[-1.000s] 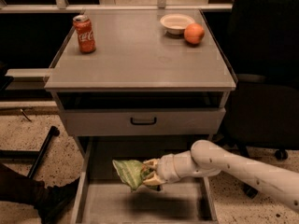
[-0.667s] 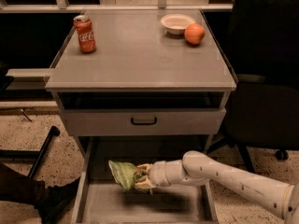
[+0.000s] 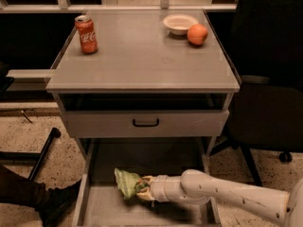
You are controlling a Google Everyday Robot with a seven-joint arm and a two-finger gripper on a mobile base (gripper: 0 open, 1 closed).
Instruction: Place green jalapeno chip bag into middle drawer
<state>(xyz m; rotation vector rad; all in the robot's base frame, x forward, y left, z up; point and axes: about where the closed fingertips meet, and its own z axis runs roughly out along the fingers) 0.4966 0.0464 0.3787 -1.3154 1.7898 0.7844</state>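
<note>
Dim room, speckled floor, grey cabinet in the middle with a can [image 3: 86, 34], a bowl [image 3: 180, 23] and an orange [image 3: 197, 34] sitting on the tabletop [image 3: 142, 60]. None of that matters for you. The upper drawer front [image 3: 146, 123] is shut, and the drawer [image 3: 81, 197] below it is pulled right out, so the opening part is sorted. Your arm [image 3: 222, 195] comes in low from the right, and the hand [image 3: 141, 189] is inside the drawer's outline, fingers closed on one end of the bag [image 3: 125, 182]. The bag sticks out to the left, over the tray's floor near the middle. I can't tell if it's touching the floor or hanging just above it. So I'd say you're nearly there: carry done, position looks fine. What's left is letting go and backing the arm out without dragging the bag along.
</note>
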